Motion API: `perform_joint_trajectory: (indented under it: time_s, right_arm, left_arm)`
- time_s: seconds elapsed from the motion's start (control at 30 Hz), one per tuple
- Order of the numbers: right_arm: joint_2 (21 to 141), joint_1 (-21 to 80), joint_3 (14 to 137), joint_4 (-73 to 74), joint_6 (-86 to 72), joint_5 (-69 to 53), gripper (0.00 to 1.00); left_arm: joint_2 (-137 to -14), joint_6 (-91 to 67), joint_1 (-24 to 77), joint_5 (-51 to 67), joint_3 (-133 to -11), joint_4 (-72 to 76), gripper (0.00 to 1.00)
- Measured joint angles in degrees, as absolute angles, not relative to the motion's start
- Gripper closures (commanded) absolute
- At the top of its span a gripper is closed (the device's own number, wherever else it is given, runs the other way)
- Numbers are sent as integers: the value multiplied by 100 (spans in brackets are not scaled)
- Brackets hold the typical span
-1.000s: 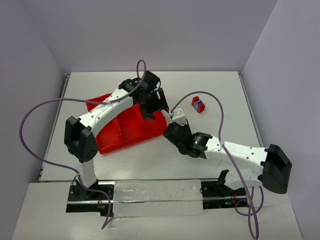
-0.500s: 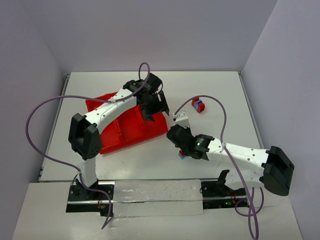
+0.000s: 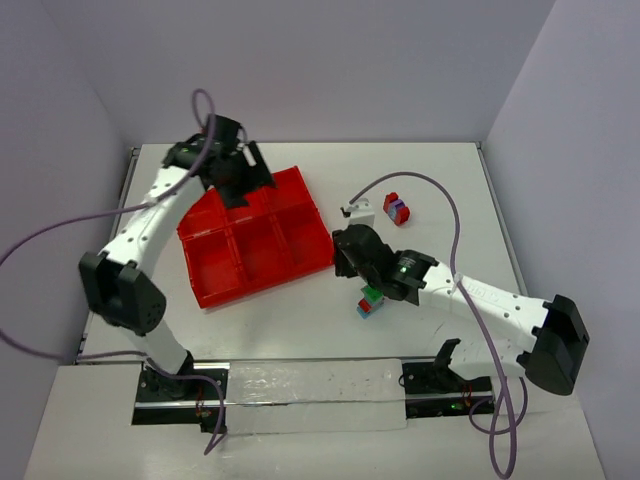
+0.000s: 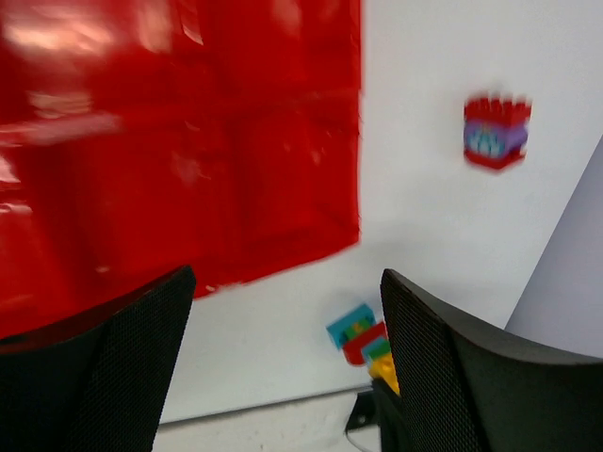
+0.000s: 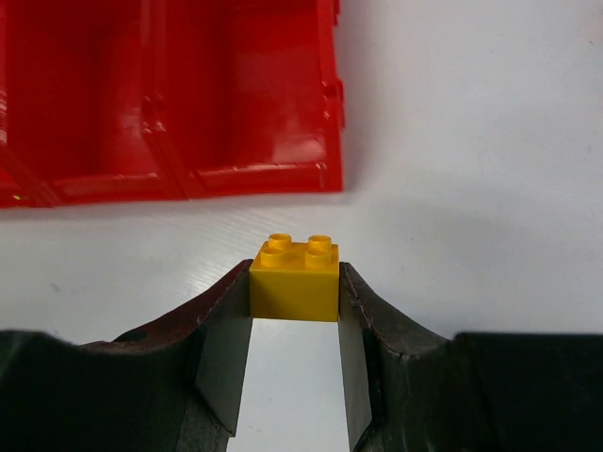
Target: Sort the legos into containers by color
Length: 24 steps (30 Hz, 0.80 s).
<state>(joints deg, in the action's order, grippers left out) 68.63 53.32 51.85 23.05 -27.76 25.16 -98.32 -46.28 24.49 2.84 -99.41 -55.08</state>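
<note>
While the left arm has swung from the tray's right side to its far-left corner, the top view now shows most of the red tray [image 3: 205,295] uncovered. Left gripper [image 3: 243,182] hangs over that far corner. Right gripper [image 3: 342,262] sits just off the tray's near-right corner. The right arm has shifted, and a small stack [image 3: 370,300] of green, red and teal legos now lies in plain sight beside its forearm. A red-and-purple piece [image 3: 397,208] lies well apart, farther back.

Left wrist view, blurred: fingers [image 4: 122,367] spread wide, nothing between them. Tray [image 4: 188,141] below, red-and-purple piece [image 4: 496,133] off to the right, small stack [image 4: 363,337] near the bottom.

Right wrist view: right gripper [image 5: 294,282] pinches a yellow brick [image 5: 295,279], studs up, over bare table just short of the tray's rim [image 5: 254,179].

Judgement: with the left arm out of the way, the nearest compartment looks free to take the yellow brick.
</note>
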Motion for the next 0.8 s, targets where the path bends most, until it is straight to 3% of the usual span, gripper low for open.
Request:
perform_joint_trajectory:
  time_s: [0.1,0.27,0.5,0.8]
  right_arm:
    - [7227,5216,5646,2241,-2737,2295,94]
    - [8032,5046,6432,2144,-2661,2041,94]
    - [8981,4818,7447,2042,-2578,1728,93]
    - [10128,4441,8642,1998,-2566,1407,91]
  left_arm:
    - [-8992,-4463,1776,250,-9482,-5394,10]
    - [-8072,-4237,1601,177,-9155,-5292,8]
    - [-7780,-3954,1460,122,-9007,-5141,2]
    - [-7455,-3934,1392,91,-8167,-4570,1]
